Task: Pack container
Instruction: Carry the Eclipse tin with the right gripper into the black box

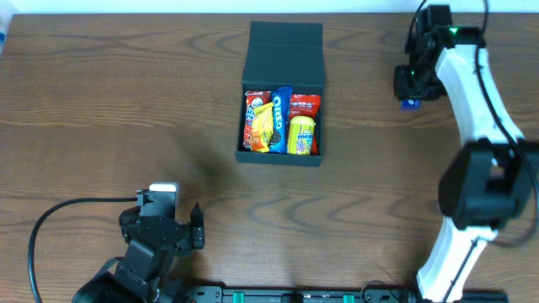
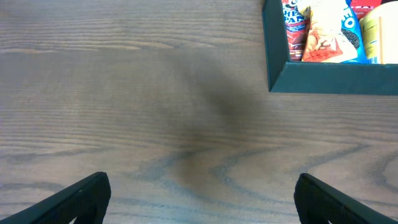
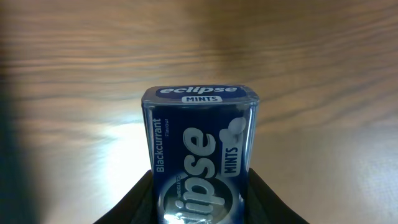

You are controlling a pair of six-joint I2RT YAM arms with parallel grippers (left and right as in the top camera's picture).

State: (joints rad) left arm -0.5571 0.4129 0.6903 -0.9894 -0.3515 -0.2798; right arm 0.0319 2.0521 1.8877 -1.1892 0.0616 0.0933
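Our right gripper (image 3: 200, 208) has its jaws pinching a dark blue mint tin (image 3: 199, 143) by its sides, over the wooden table (image 3: 74, 74). Our left gripper (image 2: 199, 205) has its jaws spread wide with nothing between them, low over the wood. The container (image 1: 280, 158) sits mid-table, its lid flapped back and snack packets (image 1: 282, 122) lying inside. The tin is well off to its right.

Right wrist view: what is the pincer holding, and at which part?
The right pincer holds the Eclipse mints tin by its two sides, near its lower end.
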